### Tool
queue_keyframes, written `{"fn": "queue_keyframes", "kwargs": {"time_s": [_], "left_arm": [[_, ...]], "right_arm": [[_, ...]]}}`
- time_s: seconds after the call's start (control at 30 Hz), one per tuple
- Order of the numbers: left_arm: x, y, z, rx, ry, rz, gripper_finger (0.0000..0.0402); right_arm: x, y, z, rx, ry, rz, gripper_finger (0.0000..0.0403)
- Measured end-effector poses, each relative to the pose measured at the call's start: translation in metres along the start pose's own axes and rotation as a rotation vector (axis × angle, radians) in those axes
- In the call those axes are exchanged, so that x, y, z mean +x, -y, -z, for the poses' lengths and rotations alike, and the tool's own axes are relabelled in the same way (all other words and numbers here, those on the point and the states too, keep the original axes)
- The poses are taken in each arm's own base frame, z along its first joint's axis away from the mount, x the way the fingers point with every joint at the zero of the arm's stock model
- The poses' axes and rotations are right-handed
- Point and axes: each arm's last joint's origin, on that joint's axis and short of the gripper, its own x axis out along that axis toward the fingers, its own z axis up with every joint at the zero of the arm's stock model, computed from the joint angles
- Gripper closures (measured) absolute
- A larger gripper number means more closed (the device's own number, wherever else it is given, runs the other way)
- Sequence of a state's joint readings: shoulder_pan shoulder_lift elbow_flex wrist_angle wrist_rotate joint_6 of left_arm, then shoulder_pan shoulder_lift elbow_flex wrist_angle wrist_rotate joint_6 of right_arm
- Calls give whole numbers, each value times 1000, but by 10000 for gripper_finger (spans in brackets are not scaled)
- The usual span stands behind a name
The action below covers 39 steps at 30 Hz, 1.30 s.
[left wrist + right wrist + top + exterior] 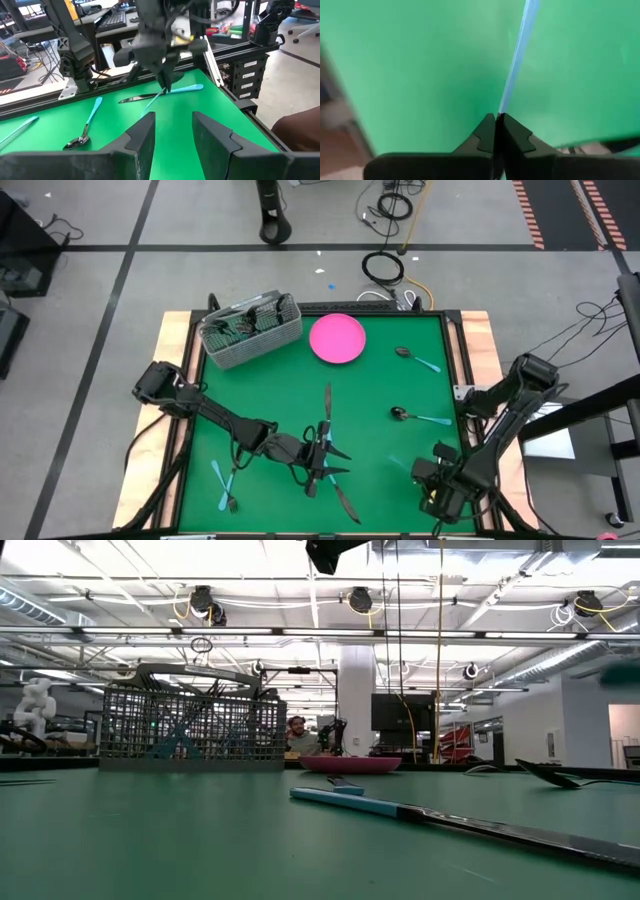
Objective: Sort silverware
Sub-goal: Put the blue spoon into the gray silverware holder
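Right gripper (498, 117) near the green table's (380, 450) front right corner, clamped on a blue-handled utensil (517, 55) — possibly a knife. Left gripper (172, 132) hovers open mid-table.

2 dark, jointed arms (215, 412) with trailing black cables end in matte black, wedge-shaped fingers (142, 135).

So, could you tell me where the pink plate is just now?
In the high view the pink plate lies at the green mat's far edge, just right of the wire-mesh basket, with a blue-handled spoon farther right.
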<state>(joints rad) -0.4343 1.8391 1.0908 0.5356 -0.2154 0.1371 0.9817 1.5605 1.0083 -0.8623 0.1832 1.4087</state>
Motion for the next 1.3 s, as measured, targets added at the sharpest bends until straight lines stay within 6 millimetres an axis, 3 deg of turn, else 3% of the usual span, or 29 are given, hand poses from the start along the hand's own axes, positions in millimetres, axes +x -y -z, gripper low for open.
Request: {"fn": "queue_keyframes", "kwargs": {"time_s": [0.23,0.37,0.57,0.77,1.03,1.3], "left_arm": [[-15,-6,-18,32,14,-8,269],[-31,-10,-30,40,216,44,269],[-50,-27,-9,-160,521,71,269],[-39,-25,9,-260,537,120,269],[-16,-22,3,-262,529,112,269],[-12,-18,7,-220,480,163,269]], "right_arm": [[-11,-13,-11,-64,276,-77,402],[-18,-29,-21,-153,588,-143,402],[-34,-46,-38,-280,926,-108,402],[-45,-56,-61,-380,1030,-146,403],[-51,-57,-94,-468,1058,-268,403],[-48,-49,-115,-482,1044,-272,403]]}}
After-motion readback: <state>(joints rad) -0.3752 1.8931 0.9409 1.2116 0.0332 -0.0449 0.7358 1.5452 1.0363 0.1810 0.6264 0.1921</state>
